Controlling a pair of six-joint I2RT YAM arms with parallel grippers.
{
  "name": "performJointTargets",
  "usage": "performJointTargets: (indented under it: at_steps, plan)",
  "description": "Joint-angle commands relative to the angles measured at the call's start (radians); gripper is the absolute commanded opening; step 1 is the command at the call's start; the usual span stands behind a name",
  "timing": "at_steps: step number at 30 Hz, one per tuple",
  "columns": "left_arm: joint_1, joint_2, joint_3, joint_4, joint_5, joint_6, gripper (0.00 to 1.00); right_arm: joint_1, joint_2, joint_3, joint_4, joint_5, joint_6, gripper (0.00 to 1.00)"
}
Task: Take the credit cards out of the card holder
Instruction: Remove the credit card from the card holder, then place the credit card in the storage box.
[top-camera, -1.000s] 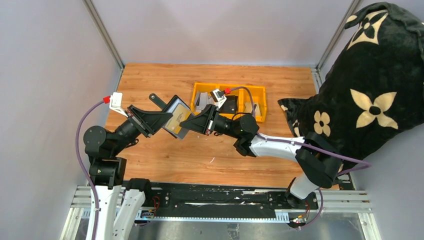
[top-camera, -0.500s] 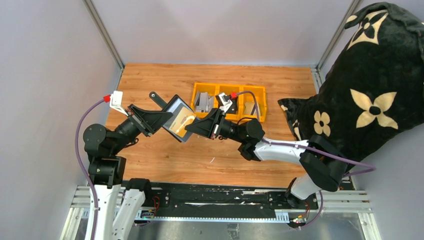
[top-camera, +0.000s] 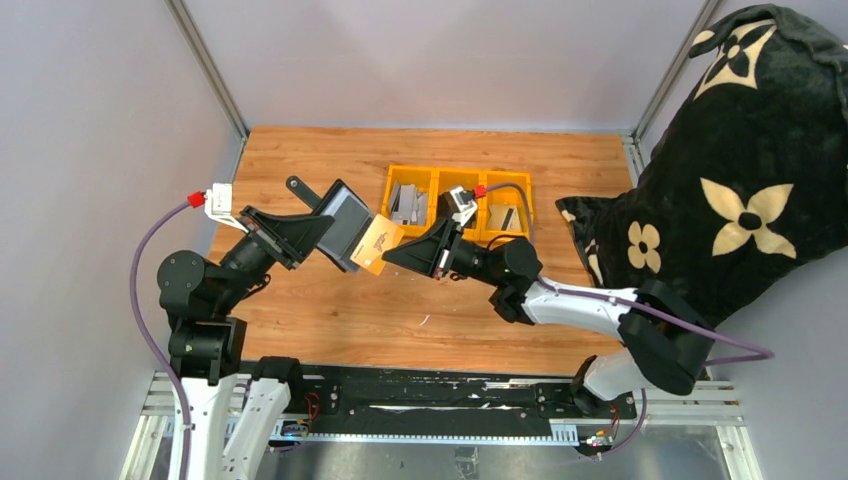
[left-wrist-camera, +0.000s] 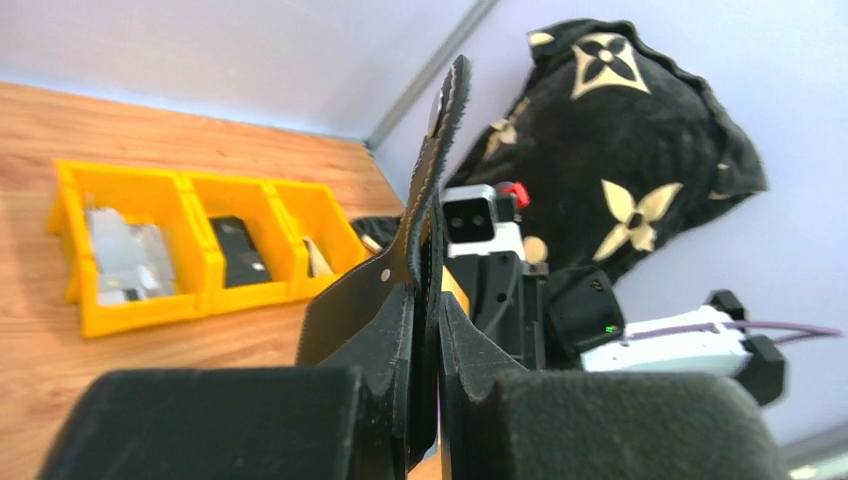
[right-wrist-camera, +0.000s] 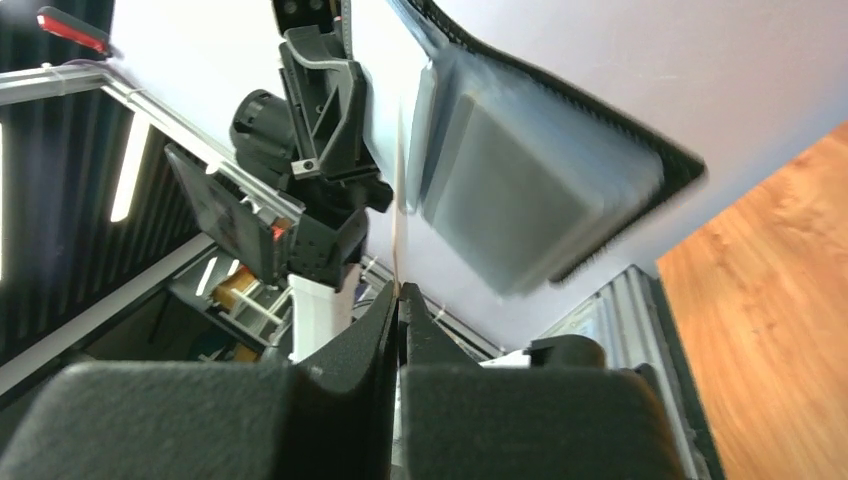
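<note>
Above the near half of the wood-grain table (top-camera: 400, 310), the two arms meet in mid-air. The left end effector (top-camera: 322, 228) is closed narrow on the card holder (top-camera: 345, 225). This is a flat black leather-like wallet with a stitched rim, held off the table and tilted. Its short strap tab (top-camera: 300, 190) sticks out toward the far left.

The right end effector (top-camera: 388, 258) is pinched tight on one corner of a thin, stiff tan card (top-camera: 378, 240) with dark printing. The card lies just beside the holder's right edge. I cannot tell whether its far edge is in a slot or already free. In the right wrist view the holder's inner face shows a blurred stack of pale grey plastic sleeves in it.

Farther back, a yellow plastic bin tray (top-camera: 455, 178) with three compartments rests on the table. The left compartment holds flat grey pieces (top-camera: 405, 205), the middle a chunky black item (left-wrist-camera: 238, 250) and the right a small pale piece (left-wrist-camera: 315, 258).

At the far right, a soft black plush cushion (top-camera: 750, 180) with cream flower motifs leans over the table's edge.
</note>
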Motion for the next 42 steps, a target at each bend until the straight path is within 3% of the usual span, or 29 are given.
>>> performJointTargets:
  at_steps: [1,6,10,13,15,20,26,35,42]
  plan:
    - [0.0,-0.018,0.072,-0.038,-0.134,0.16,0.0,-0.071,-0.115,-0.04,-0.129,-0.047,-0.088,0.0]
    - [0.0,-0.01,0.074,-0.093,-0.225,0.264,0.0,-0.182,-0.225,-0.012,-0.446,-0.133,-0.195,0.0]
    - [0.0,0.019,0.075,-0.144,-0.195,0.331,0.0,-0.349,-0.316,0.088,-0.99,-0.162,-0.409,0.0]
    - [-0.001,0.034,0.067,-0.148,-0.134,0.353,0.0,-0.462,-0.352,0.232,-1.394,-0.056,-0.661,0.0]
    - [0.0,0.045,0.059,-0.143,-0.077,0.35,0.0,-0.541,-0.348,0.287,-1.54,0.006,-0.758,0.0]
    - [0.0,0.101,0.045,-0.155,0.107,0.341,0.0,-0.697,-0.234,0.386,-1.684,0.119,-0.904,0.0]
    - [0.0,0.138,0.053,-0.137,0.262,0.309,0.0,-0.745,-0.002,0.509,-1.732,0.236,-1.004,0.0]
    - [0.0,0.104,0.052,-0.122,0.314,0.304,0.0,-0.743,0.284,0.732,-1.791,0.219,-1.045,0.0]
    - [0.0,0.098,0.069,-0.124,0.319,0.3,0.0,-0.73,0.437,0.813,-1.823,0.214,-1.055,0.0]
